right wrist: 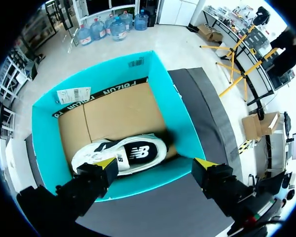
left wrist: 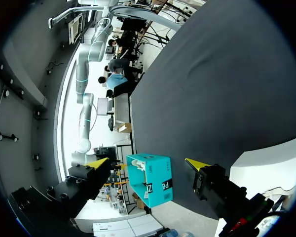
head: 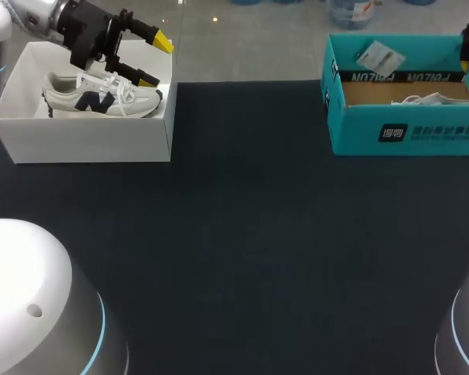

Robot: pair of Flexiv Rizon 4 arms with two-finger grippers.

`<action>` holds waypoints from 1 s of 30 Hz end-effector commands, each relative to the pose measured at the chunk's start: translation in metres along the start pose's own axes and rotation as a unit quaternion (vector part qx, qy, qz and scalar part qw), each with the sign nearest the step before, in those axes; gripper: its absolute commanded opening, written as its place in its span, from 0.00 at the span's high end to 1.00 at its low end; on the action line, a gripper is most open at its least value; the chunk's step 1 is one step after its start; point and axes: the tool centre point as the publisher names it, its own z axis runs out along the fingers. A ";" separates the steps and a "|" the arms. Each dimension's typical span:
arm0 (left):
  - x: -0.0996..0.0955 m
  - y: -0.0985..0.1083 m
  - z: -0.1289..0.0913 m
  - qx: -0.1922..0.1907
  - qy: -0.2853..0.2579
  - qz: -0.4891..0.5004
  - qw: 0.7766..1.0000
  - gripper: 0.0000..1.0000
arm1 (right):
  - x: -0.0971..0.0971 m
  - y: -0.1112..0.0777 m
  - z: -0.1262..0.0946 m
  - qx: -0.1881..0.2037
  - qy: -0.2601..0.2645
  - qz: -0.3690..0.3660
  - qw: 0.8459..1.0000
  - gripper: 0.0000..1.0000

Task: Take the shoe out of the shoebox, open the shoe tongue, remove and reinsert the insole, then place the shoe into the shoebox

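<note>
A teal shoebox stands at the table's far right. A white shoe with a dark insole lies inside it along the near wall; the head view shows only its laces. My right gripper hangs open above that shoe, touching nothing. A second white shoe with a navy logo lies in a white box at the far left. My left gripper stands open well above that shoe, holding nothing. From the left wrist, the gripper points across the table at the teal shoebox.
Dark cloth covers the table between the two boxes. A paper tag sticks to the teal box's inner back wall. My arms' round white bases fill the near corners.
</note>
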 end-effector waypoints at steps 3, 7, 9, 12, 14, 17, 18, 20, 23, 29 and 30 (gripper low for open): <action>0.000 0.000 0.000 0.000 0.002 0.000 1.000 0.00 | 0.002 -0.017 -0.036 0.003 0.022 -0.028 0.999 0.00; 0.000 0.000 0.000 0.000 0.002 0.000 1.000 0.00 | 0.009 -0.027 -0.047 0.019 0.059 -0.047 0.997 0.00; 0.000 0.000 0.000 0.000 0.002 0.000 1.000 0.00 | 0.014 -0.035 -0.052 0.022 0.075 -0.069 0.994 0.00; 0.000 0.000 0.000 0.000 0.002 0.000 1.000 0.00 | 0.023 -0.047 -0.056 0.036 0.092 -0.107 0.989 0.00; 0.000 0.000 0.000 0.000 0.002 0.000 1.000 0.00 | 0.026 -0.050 -0.057 0.035 0.089 -0.110 0.989 0.00; 0.000 0.000 0.000 0.000 0.002 0.000 1.000 0.00 | 0.026 -0.050 -0.057 0.035 0.089 -0.110 0.989 0.00; 0.000 0.000 0.000 0.000 0.002 0.000 1.000 0.00 | 0.026 -0.050 -0.057 0.035 0.089 -0.110 0.989 0.00; 0.000 0.000 0.000 0.000 0.002 0.000 1.000 0.00 | 0.026 -0.050 -0.057 0.035 0.089 -0.110 0.989 0.00; 0.000 0.009 -0.010 -0.003 0.014 0.009 1.000 0.00 | 0.026 -0.050 -0.057 0.035 0.089 -0.110 0.989 0.00; 0.008 0.040 -0.051 -0.012 0.061 0.033 0.998 0.00 | 0.026 -0.050 -0.057 0.035 0.089 -0.110 0.989 0.00; 0.010 0.045 -0.058 -0.010 0.075 0.041 0.996 0.00 | 0.026 -0.050 -0.057 0.035 0.089 -0.110 0.989 0.00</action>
